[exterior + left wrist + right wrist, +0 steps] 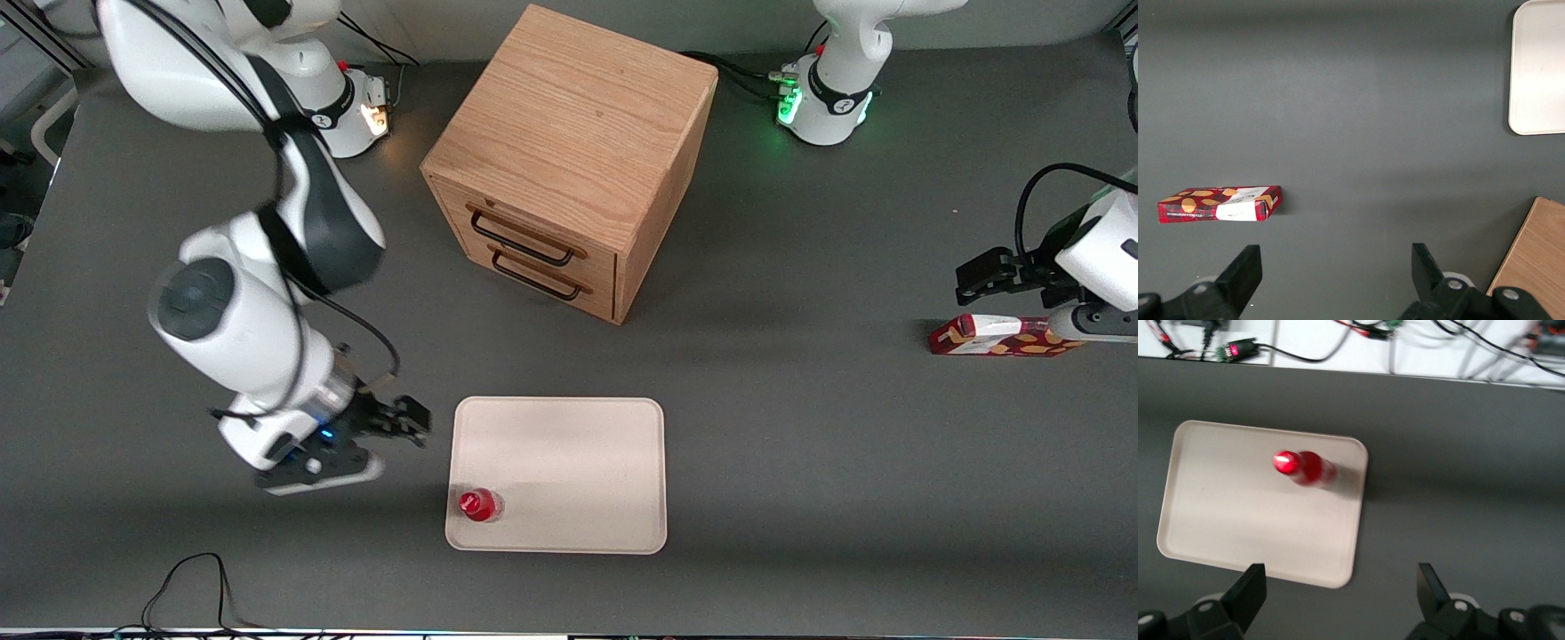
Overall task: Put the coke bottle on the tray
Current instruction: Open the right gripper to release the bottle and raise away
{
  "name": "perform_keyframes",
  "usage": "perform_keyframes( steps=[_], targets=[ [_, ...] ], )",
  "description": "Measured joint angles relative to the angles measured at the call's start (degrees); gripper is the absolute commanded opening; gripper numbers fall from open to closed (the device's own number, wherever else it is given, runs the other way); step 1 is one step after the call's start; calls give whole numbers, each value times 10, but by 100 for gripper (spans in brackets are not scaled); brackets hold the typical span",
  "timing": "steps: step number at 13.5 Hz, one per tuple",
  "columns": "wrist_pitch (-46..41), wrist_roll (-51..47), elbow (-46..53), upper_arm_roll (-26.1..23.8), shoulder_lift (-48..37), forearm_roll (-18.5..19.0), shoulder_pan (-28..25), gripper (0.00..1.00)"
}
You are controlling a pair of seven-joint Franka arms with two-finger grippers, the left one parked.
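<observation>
Coke bottle [479, 505] stands upright on the tray [569, 444], in the tray corner nearest the front camera on the working arm's side, close to the rim but inside it; red cap and red label visible from above, clear base just discernible. Right wrist view confirms: coke bottle [1305, 468] sits on the tray [1238, 520] near one rounded corner, nothing touching it. Tray is pale beige, rectangular, low rim, flat on the grey table [800, 462]. Gripper [391, 436] is off the tray, just beside its edge on the working arm's side, above the bare table and apart from the bottle; it is farther from the front camera than the bottle. Fingers [1251, 587] are spread wide in the right wrist view, with empty space between them, so the tool is released and holds nothing. Wooden drawer box [569, 160] stands farther from the front camera than the tray, well apart from it, turned at an angle, two drawers with dark handles [524, 253], both closed. Flat red carton [1000, 338] with orange marks lies on the table toward the parked arm's end, well apart from tray and box; the left wrist view shows the same carton [1218, 204] lying flat, with a tray corner [1538, 73] and a corner of the wooden box [1535, 267] at the frame edges.
</observation>
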State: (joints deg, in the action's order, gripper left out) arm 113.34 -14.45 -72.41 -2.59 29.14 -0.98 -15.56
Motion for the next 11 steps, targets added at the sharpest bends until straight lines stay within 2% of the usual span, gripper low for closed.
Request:
perform_keyframes(
  steps=[2,5,7,8,11],
  targets=[
    [-12,17,-130,49,-118,-28,7,100],
    [-72,23,-255,100,-254,-32,10,100],
    [-120,26,-285,118,-306,-25,10,100],
    [-140,27,-289,120,-320,-10,10,100],
    [-170,28,-281,121,-327,18,9,100]
  ],
)
